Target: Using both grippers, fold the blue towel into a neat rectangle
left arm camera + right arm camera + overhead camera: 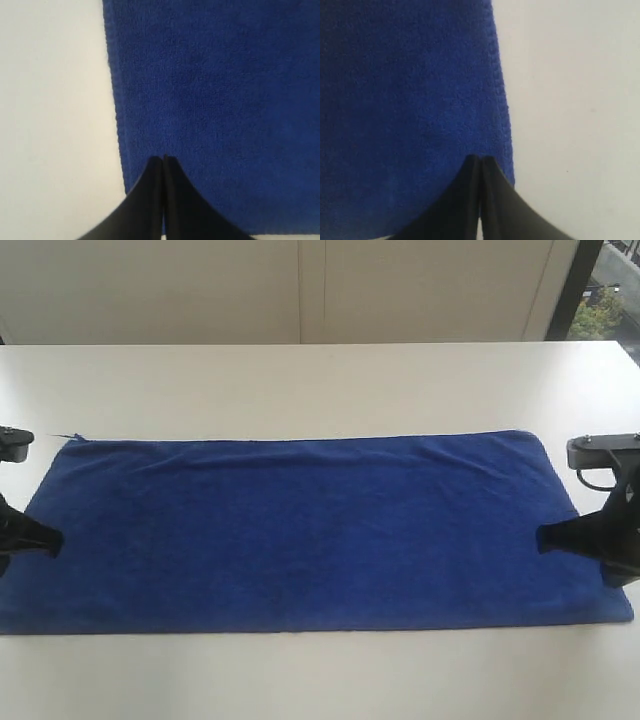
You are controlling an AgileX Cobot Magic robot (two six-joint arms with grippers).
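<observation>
I see the deep royal-blue fuzzy microfibre towel [310, 530] lying flat and unfolded on the white desk [300, 380], stretched between my hands. My left hand [57, 540] is pressed together, its tip just inside one short hem; my right hand [543, 538] is likewise together at the opposite hem.

Left pincer [57, 540], right pincer [541, 538]: bodies partly in frame.

A smooth white table [300, 380] fills the middle and lower frame. Across the top runs a pale cream wall [150, 290] with vertical panel seams (two close together near the centre). At the upper right, a dark-framed window [579, 285] shows green foliage [603, 312].
</observation>
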